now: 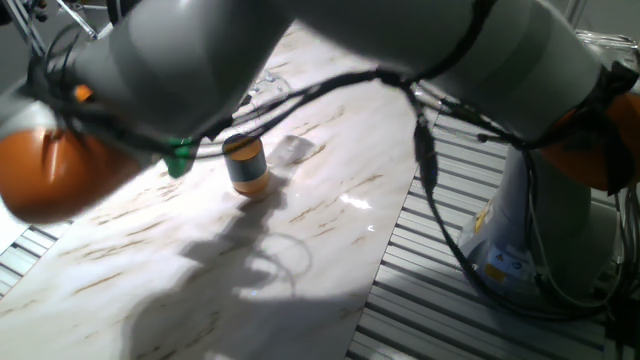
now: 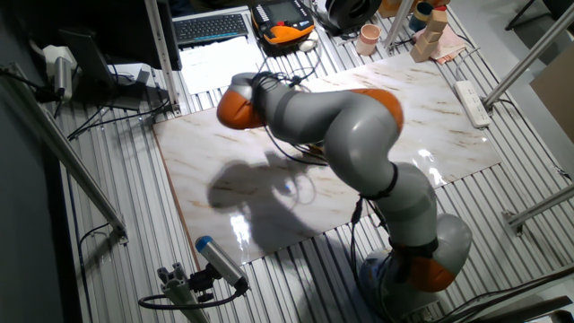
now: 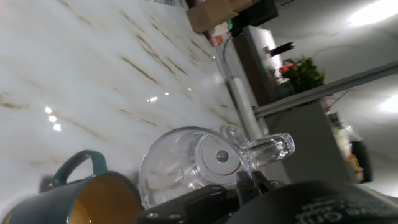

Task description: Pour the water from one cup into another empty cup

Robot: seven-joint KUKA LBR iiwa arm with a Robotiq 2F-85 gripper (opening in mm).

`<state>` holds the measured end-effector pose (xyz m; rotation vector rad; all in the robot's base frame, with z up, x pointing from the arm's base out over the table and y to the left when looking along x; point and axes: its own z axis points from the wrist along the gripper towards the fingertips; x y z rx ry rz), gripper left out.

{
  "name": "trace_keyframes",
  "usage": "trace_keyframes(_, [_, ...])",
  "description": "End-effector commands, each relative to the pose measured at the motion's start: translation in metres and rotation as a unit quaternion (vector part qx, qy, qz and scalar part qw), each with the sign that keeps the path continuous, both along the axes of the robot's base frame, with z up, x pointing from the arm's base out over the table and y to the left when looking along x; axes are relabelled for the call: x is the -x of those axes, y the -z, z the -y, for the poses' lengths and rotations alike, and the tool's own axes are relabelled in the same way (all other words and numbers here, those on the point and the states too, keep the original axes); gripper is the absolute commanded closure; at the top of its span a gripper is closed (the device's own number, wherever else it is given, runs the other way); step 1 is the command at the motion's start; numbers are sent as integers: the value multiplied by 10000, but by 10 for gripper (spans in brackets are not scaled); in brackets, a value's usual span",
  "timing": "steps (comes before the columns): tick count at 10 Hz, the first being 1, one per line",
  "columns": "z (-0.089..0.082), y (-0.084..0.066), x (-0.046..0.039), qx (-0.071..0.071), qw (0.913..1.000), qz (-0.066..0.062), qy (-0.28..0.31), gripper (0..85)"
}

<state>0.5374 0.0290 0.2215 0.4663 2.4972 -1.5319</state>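
Note:
In the hand view my gripper (image 3: 247, 184) is shut on the clear glass cup (image 3: 186, 165), which lies tipped on its side with its handle (image 3: 268, 147) pointing right. Just below and left of it is the teal cup (image 3: 99, 200), with its orange inside and its handle showing. I cannot make out any water in the glass. In one fixed view the teal cup (image 1: 245, 164) stands upright on the marble table (image 1: 330, 215). The arm hides the gripper there. In the other fixed view the arm (image 2: 341, 121) covers both cups.
A pinkish-beige cup (image 2: 369, 38) and wooden blocks (image 2: 435, 25) stand at the table's far corner. A white power strip (image 2: 473, 100) lies by the right edge. Cables (image 1: 425, 160) hang from the arm. A slatted metal floor surrounds the table.

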Motion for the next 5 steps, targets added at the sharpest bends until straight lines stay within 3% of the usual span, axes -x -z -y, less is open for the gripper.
trace_keyframes(1, [-1,1,1,-1482,9876,337,-395,850])
trace_keyframes(3, [3,-7,2,-2223,9725,527,-462,850])
trace_keyframes(4, [10,-12,-1,-2539,9643,555,-508,850])
trace_keyframes(5, [49,-34,-10,-3114,9467,595,-569,850])
